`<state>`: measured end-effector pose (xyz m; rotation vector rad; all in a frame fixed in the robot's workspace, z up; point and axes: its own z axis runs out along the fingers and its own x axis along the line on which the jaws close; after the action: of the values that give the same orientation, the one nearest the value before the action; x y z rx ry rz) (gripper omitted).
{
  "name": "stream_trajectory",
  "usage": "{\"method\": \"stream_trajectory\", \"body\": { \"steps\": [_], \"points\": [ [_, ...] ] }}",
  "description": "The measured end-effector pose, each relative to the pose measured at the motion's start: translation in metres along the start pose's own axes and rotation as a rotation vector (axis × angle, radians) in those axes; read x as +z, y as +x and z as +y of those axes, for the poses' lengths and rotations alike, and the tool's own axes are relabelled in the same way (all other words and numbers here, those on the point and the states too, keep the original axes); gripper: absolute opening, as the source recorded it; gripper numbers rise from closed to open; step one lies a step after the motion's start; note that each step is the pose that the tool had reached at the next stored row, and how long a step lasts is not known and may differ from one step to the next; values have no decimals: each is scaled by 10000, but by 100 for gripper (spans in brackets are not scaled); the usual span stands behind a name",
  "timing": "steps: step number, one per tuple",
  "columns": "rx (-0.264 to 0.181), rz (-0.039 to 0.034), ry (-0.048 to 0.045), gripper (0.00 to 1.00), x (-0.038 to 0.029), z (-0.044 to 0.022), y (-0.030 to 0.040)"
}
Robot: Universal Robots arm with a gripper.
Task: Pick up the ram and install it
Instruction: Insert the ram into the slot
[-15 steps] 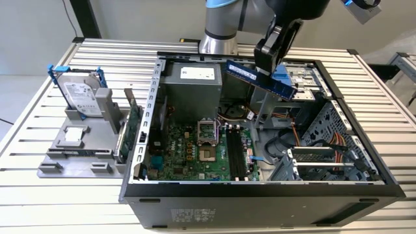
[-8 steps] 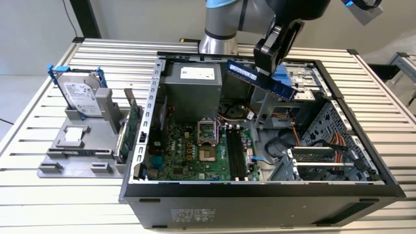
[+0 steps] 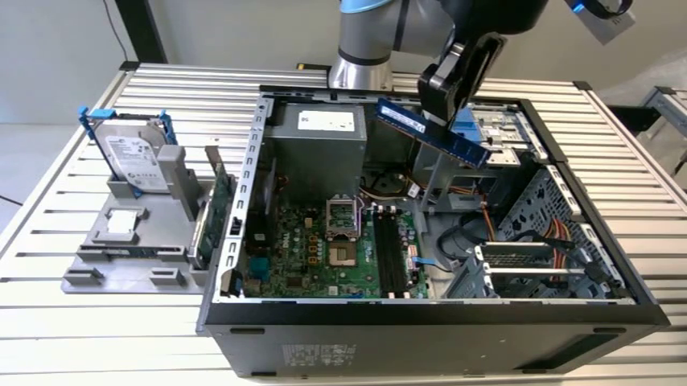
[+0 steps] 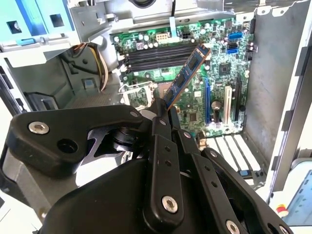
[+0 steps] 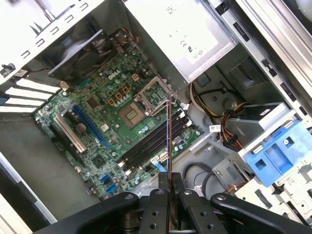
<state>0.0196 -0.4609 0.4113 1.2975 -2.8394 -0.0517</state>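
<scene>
The claw [image 3: 438, 103] is clamped on the ram [image 3: 440, 135], holding it tilted in the air above the open computer case [image 3: 429, 312], well apart from the motherboard [image 5: 112, 122]. Seating it well probably means bringing the stick level and parallel to the dark memory slots [image 3: 392, 259] (it sits askew to them now), then pressing evenly. The case also holds a power supply [image 3: 317, 141] and a blue drive cage [image 5: 278, 146]. A grey holder [image 3: 118, 269] on the counter [image 3: 64, 338] carries the hard drive [image 3: 134, 157].
</scene>
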Motion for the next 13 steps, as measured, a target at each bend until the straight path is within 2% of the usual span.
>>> {"method": "stream_trajectory", "body": {
  "steps": [13],
  "points": [
    [598,-23,-2,0,-1,-16,11]
  ]
}}
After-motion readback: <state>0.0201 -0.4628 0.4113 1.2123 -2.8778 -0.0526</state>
